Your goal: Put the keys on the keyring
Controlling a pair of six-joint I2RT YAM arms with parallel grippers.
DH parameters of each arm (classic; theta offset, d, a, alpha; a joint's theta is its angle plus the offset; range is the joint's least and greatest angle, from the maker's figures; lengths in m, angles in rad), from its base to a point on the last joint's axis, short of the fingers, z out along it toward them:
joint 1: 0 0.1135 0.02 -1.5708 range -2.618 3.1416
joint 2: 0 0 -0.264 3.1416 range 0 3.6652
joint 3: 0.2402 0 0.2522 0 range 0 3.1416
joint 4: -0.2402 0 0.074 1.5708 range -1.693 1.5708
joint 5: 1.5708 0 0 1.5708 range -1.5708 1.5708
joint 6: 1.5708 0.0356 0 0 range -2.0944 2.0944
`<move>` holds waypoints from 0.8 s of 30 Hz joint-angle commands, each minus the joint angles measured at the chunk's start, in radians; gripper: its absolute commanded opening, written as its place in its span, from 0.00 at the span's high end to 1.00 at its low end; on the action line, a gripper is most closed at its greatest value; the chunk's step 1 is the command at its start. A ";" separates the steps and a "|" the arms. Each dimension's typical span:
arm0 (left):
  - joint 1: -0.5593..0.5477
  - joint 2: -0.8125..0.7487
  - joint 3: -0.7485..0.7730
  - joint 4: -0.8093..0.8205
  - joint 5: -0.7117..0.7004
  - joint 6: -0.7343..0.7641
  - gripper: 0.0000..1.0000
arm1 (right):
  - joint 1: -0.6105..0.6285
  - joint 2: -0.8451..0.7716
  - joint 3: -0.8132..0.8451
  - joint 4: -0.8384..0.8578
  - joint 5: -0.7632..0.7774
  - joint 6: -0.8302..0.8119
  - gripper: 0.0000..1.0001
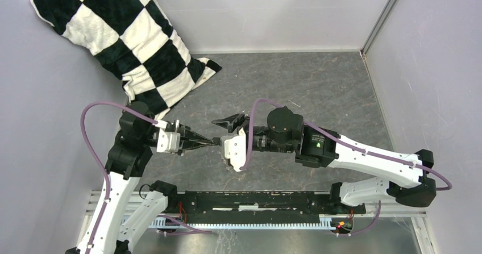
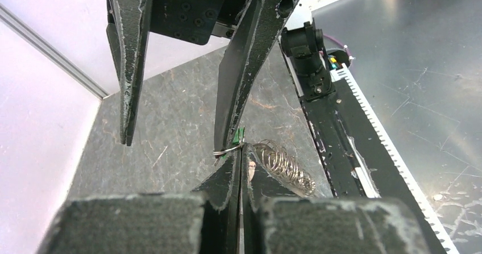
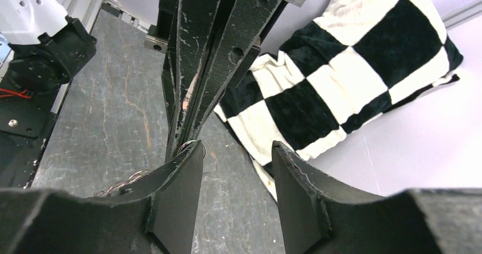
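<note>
1. Pale walls are boxing in the dark, stone-patterned table (image 1: 318, 83) on 3 sides, and 1 black-and-white checkered pillow (image 1: 125, 38) is leaning into the far left corner.
2. I am working with 2 arms, and they are meeting tip to tip over the middle of the table, nearer the front edge than the back wall.
3. My left gripper (image 1: 210, 142) is pointing right. Its 2 fingers (image 2: 224, 188) are pressing flat together and pinching the thin silvery keyring (image 2: 226, 150) right at their tips.
4. I am counting 1 key (image 2: 240, 134), a small green-tagged bit sitting at that same pinch and touching the loop. I cannot tell whether it is threaded on.
5. 1 bunch of small wire loops (image 2: 284, 166) is sitting just beside my left fingertips, on the side toward the front rail. I cannot tell whether it is joined to the keyring.
6. My right gripper (image 1: 216, 132) is pointing left. Its 2 fingers are standing well apart and gripping nothing. The tip of 1 finger (image 2: 244, 78) is touching the keyring and the key, and the other is hanging free on the far side.
7. Open table is stretching away toward the back wall and the right wall. On the left, the pillow's lower corner is lying close behind my left wrist.
8. Along the front edge, 1 black rail (image 1: 256, 200) is running between my 2 arm bases.
</note>
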 commanded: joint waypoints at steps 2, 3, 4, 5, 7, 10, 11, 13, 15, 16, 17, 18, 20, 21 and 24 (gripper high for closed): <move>-0.002 0.014 0.071 0.075 0.064 -0.052 0.98 | -0.028 -0.033 0.026 0.053 -0.009 0.027 0.45; -0.002 0.012 0.074 0.076 0.065 -0.054 0.98 | -0.035 -0.039 0.026 0.057 -0.014 0.026 0.45; -0.002 0.011 0.076 0.075 0.065 -0.055 0.98 | -0.039 -0.045 0.022 0.059 -0.021 0.029 0.44; -0.002 0.011 0.077 0.075 0.063 -0.057 0.98 | -0.045 -0.052 0.015 0.066 -0.032 0.032 0.44; -0.002 0.008 0.080 0.075 0.062 -0.058 0.98 | -0.053 -0.060 0.007 0.067 -0.047 0.039 0.44; -0.002 0.006 0.076 0.075 0.059 -0.062 0.98 | -0.065 -0.067 0.003 0.064 -0.067 0.051 0.44; -0.002 0.004 0.074 0.075 0.059 -0.064 0.98 | -0.066 -0.069 0.003 0.065 -0.073 0.056 0.44; -0.002 0.001 0.069 0.077 0.057 -0.063 0.98 | -0.070 -0.073 -0.002 0.069 -0.075 0.062 0.44; -0.002 -0.001 0.067 0.076 0.053 -0.064 0.98 | -0.071 -0.078 -0.005 0.070 -0.070 0.066 0.44; -0.002 0.000 0.066 0.076 0.051 -0.065 0.98 | -0.072 -0.081 -0.006 0.070 -0.064 0.067 0.43; -0.002 -0.002 0.064 0.077 0.051 -0.067 0.98 | -0.075 -0.086 -0.012 0.073 -0.068 0.070 0.43; -0.001 -0.003 0.063 0.077 0.052 -0.067 0.98 | -0.076 -0.087 -0.018 0.079 -0.069 0.074 0.43; -0.002 -0.005 0.061 0.076 0.055 -0.065 0.98 | -0.078 -0.078 -0.014 0.073 -0.075 0.078 0.42; -0.002 -0.005 0.061 0.076 0.058 -0.066 0.98 | -0.078 -0.072 -0.010 0.071 -0.078 0.080 0.42; -0.002 -0.008 0.061 0.076 0.062 -0.066 0.98 | -0.078 -0.056 -0.001 0.068 -0.086 0.091 0.42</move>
